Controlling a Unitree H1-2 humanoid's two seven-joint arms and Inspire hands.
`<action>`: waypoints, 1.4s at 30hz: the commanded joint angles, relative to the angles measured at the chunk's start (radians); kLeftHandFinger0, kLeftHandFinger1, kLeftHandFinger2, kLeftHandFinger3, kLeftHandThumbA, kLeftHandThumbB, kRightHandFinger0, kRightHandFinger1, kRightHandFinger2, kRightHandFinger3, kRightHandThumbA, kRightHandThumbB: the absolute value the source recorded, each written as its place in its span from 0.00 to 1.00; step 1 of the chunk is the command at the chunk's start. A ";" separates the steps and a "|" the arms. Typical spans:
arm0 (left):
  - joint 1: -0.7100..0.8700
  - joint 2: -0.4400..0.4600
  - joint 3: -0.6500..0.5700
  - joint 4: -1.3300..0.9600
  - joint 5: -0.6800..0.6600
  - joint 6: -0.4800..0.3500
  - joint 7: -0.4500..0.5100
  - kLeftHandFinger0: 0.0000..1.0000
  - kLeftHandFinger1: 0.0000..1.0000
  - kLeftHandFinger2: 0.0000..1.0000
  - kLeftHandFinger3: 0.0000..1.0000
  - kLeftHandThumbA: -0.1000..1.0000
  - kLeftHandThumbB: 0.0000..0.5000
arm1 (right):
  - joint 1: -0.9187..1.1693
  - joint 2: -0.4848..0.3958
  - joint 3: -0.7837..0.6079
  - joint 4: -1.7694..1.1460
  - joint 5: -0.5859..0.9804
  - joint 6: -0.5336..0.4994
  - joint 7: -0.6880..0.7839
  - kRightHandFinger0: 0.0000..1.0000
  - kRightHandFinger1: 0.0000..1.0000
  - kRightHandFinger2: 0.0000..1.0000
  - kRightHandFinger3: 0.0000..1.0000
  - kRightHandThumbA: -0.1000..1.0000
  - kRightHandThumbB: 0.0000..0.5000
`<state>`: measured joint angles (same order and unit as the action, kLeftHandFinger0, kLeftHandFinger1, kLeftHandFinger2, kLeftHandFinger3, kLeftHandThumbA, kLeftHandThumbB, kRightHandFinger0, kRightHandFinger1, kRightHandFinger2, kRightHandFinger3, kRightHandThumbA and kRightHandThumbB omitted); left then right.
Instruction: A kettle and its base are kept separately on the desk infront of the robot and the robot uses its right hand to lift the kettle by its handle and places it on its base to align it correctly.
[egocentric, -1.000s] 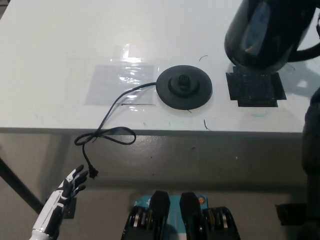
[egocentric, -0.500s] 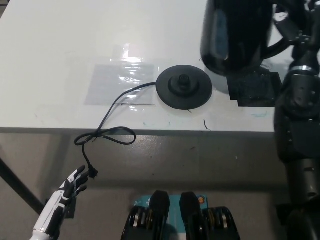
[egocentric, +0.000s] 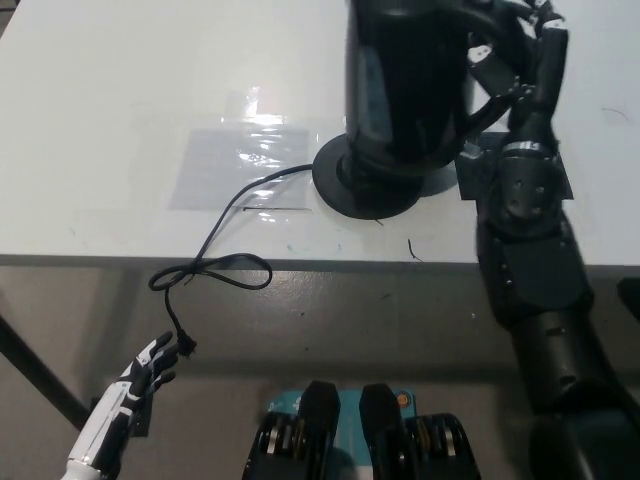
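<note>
A black kettle (egocentric: 410, 85) is gripped by its handle in the right robot hand (egocentric: 515, 50), whose fingers are wrapped around the handle on the kettle's right side. The kettle is held upright over the round black base (egocentric: 345, 190), covering most of it; only the base's left and near rim is seen beneath. Whether the kettle rests on the base or hangs just above it cannot be told. The base lies near the front edge of the white desk (egocentric: 120, 120), toward its middle. A black power cord (egocentric: 225, 240) is led from the base's left side over the front edge, where it is looped and left hanging. A dark patch (egocentric: 480, 175) is seen on the desk just right of the base. The white left robot hand (egocentric: 145, 370) is held low beyond the front edge, empty, fingers apart.
</note>
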<state>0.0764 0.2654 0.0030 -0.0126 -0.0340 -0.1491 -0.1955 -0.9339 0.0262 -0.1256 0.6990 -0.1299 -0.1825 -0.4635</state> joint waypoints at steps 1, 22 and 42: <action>-0.006 0.019 -0.005 -0.011 0.005 -0.040 -0.017 1.00 1.00 1.00 1.00 1.00 0.45 | -0.109 0.012 0.025 -0.036 -0.052 -0.078 -0.066 0.00 0.21 0.57 0.66 0.00 0.25; -0.010 0.018 0.001 -0.022 -0.008 -0.026 -0.025 1.00 1.00 1.00 1.00 1.00 0.48 | -0.119 0.026 0.002 0.123 -0.003 -0.144 -0.085 0.00 0.19 0.56 0.72 0.00 0.20; -0.022 0.024 -0.001 -0.022 -0.006 -0.028 -0.030 1.00 1.00 1.00 1.00 1.00 0.47 | -0.084 0.087 0.014 0.148 0.027 -0.225 -0.070 0.00 0.05 0.54 0.72 0.00 0.25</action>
<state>0.0634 0.2655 0.0024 -0.0086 -0.0366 -0.1494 -0.2071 -0.9781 0.0783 -0.1314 0.9138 -0.1000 -0.3370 -0.5267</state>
